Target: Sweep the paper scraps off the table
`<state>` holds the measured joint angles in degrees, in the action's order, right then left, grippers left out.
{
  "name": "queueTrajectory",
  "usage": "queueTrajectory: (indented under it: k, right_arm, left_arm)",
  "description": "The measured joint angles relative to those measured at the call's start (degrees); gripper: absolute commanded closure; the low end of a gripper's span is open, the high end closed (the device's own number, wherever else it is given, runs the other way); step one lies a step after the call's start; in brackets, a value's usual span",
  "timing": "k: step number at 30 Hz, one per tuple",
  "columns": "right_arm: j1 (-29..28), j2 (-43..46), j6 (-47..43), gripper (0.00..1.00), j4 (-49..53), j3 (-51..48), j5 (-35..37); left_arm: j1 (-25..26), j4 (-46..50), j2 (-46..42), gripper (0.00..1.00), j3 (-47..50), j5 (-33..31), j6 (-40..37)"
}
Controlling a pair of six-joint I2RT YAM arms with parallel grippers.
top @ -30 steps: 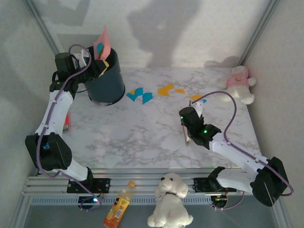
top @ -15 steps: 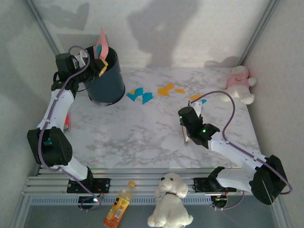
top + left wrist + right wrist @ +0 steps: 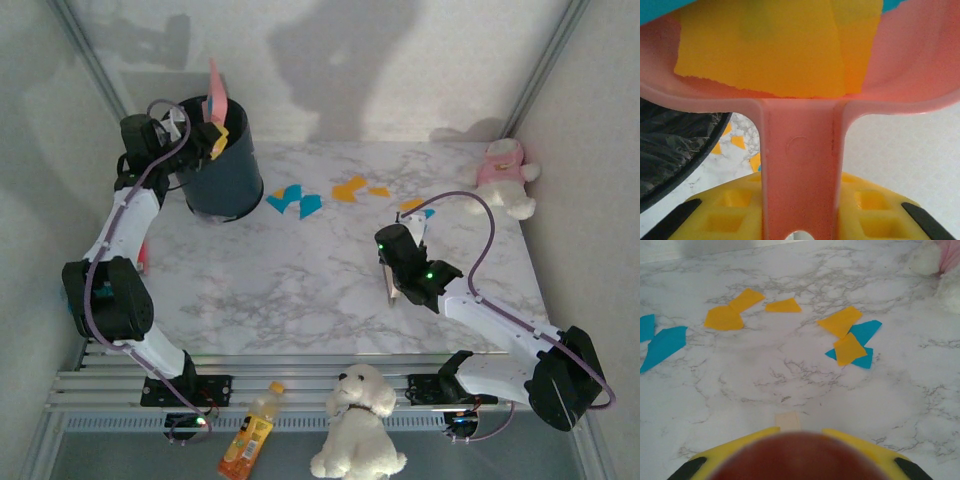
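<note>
Holding pink dustpan (image 3: pixel 213 95) by its handle w/ left gripper (image 3: pixel 800 214), clamped tight, tipped up over dark bin (image 3: pixel 225 180) at far-left corner of the table (image 3: pixel 300 300). Inside dustpan: orange and teal paper, lying against the wall, not yet fallen out. Gripping also w/ right gripper (image 3: pixel 393 268), closed on a sweeping tool (image 3: pixel 391 288), right of table centre; too blurred in wrist view to name exactly.

Rest of the paper scraps (image 3: pixel 297 199): on table near far edge. Teal group just beside bin, orange group approx. mid, small mixed group (image 3: pixel 847 337) more to right, just ahead of right gripper.

Possible trouble, judged from here:
- Could drop paper outside bin if tipped w/ dustpan lip beyond the rim; very light, so may flutter back on table.
- Could leave pieces stuck in dustpan if not tipped enough, then lose them on the way back.
- Could knock bin w/ dustpan or arm when lowering; close to rim, teal scraps right beside.
- Could scatter mixed group if pushed too fast w/ tool, or drive it toward plush toy (image 3: pixel 505 175) at far-right corner.
- Could slide over flat pieces w/o catching them.
</note>
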<state>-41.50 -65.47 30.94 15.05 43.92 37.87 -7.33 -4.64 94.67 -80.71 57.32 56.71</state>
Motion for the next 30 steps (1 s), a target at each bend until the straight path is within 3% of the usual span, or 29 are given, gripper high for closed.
queueTrajectory:
  k: [10, 30]
  right_arm:
    - [0.00, 0.00, 0.02, 1.00, 0.02, 0.00, 0.02]
    - [0.00, 0.00, 0.42, 1.00, 0.11, 0.00, 0.02]
  left_arm:
    - [0.00, -8.33, 0.31, 1.00, 2.01, 1.42, 7.08]
    - [0.00, -32.65, 0.74, 1.00, 10.88, 0.98, 30.69]
